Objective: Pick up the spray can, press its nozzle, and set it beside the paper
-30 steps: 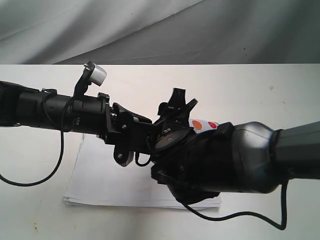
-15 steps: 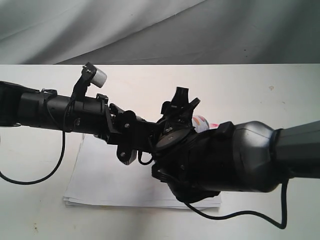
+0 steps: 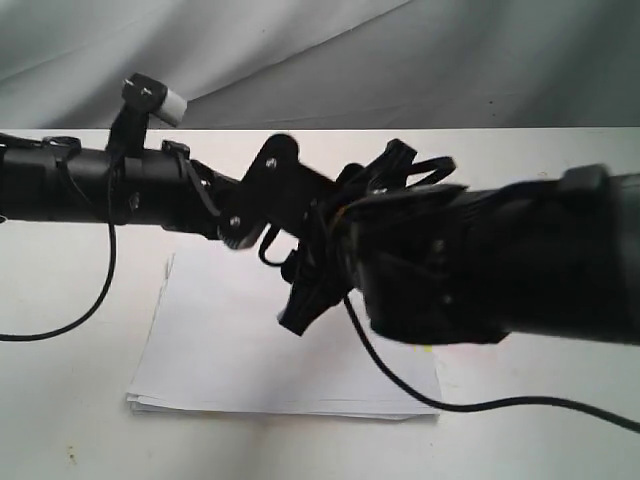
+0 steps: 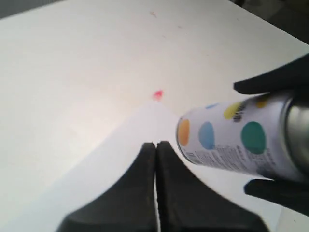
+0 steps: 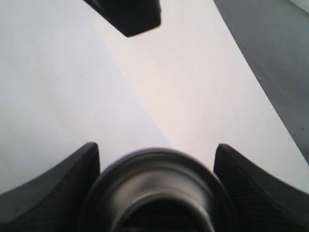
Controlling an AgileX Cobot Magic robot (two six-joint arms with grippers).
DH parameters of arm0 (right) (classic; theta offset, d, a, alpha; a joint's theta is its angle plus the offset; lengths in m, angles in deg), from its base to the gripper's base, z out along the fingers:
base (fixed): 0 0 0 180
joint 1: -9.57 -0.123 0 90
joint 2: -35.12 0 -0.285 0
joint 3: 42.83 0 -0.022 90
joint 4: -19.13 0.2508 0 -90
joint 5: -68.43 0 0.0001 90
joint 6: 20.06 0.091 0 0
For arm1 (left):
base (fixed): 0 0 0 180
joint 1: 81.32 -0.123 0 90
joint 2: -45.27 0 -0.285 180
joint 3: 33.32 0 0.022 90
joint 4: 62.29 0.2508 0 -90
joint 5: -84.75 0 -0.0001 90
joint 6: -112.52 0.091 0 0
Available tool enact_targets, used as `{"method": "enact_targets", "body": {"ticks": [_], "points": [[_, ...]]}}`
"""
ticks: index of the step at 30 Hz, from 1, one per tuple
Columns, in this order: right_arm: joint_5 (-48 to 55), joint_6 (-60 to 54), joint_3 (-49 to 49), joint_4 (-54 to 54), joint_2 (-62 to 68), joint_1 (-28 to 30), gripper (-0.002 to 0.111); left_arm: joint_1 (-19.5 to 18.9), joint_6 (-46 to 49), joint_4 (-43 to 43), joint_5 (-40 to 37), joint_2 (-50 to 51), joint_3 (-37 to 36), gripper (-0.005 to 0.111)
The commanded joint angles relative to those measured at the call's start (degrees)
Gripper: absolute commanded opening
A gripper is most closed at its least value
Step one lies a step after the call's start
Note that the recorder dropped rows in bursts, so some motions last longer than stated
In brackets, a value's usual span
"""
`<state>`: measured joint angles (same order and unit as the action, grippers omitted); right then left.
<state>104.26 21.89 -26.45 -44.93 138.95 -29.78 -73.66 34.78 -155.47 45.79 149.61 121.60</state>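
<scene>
Right gripper (image 5: 157, 151) is clamped on the spray can (image 4: 236, 140), one black finger on each side of the body. Those fingers (image 4: 275, 79) show on opposite sides of it in the left wrist view.

The can is off the table (image 3: 70, 400), in the air and lying roughly sideways. Its bottom end, with orange, blue, green and yellow dots, points toward the left gripper (image 4: 155, 145). It hangs over the corner area of the paper (image 4: 111, 164), near a pink-red mark (image 4: 157, 94) at that corner.

Left gripper fingers are pressed flat together with nothing between them. The tip is just beside the can's bottom end, with a gap visible between the two.

In the right wrist view the can's shiny metal rim (image 5: 157, 169) sits between the two fingers. The dark centre inside it is blurred, so I can't make out the nozzle.

In the exterior view both arms meet above the paper and the can is hidden behind them. A black cable (image 3: 480, 405) from the right arm runs past the paper's near right corner. A grey cloth (image 3: 300, 60) hangs behind the table.
</scene>
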Motion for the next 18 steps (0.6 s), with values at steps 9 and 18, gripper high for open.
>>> {"method": "enact_targets", "body": {"ticks": [9, 18], "points": [[-2.10, 0.09, -0.60, 15.45, -13.57, 9.76, 0.000, 0.32, -13.18, 3.68, 7.90, -19.33, 0.19, 0.000], [3.91, -4.00, -0.60, 23.10, -19.33, 10.86, 0.000, 0.29, -26.18, 16.14, 17.83, -34.35, -8.88, 0.000]]}}
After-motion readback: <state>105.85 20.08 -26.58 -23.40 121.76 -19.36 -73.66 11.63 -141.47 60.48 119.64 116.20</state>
